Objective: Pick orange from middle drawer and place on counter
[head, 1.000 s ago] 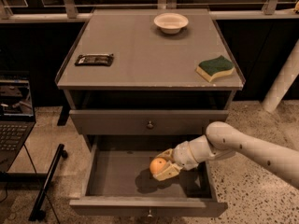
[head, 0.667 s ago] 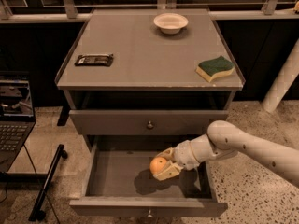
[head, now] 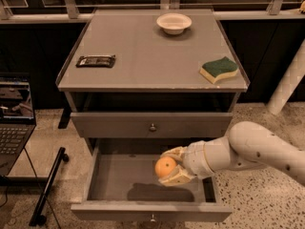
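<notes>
We see the cream two-finger gripper (head: 169,168) clamped around the small round orange fruit (head: 165,166), over the floor of the open, wide grey middle drawer (head: 114,182). The broad flat grey counter (head: 143,42) lies well above them.

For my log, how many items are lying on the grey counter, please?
3: white round bowl at back, dark flat packet left, green-and-yellow sponge right. The gripper, over the open middle drawer, grips the round orange.
</notes>
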Motion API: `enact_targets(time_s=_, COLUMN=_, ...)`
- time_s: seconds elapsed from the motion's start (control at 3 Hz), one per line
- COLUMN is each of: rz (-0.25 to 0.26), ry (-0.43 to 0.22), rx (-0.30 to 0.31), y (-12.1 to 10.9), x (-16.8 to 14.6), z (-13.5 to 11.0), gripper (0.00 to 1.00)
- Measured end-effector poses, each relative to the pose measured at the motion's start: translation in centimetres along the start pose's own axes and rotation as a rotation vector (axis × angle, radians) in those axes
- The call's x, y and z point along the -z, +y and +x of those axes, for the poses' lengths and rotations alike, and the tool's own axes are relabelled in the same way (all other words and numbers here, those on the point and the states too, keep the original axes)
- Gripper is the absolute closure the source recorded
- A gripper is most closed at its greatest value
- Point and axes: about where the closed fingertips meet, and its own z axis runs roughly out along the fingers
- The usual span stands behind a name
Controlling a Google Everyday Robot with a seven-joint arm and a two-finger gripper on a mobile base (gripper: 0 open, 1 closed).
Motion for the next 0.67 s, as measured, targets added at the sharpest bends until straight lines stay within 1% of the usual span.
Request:
enact_targets(time_s=0.33, rz=0.172, ry=0.062, rx=0.116, y=0.31, x=6.83, z=-5.49, gripper=1.0)
enact_targets(time_s=0.67, rz=0.17, ry=0.061, rx=0.115, y=0.31, x=6.77, z=-5.48, gripper=1.0)
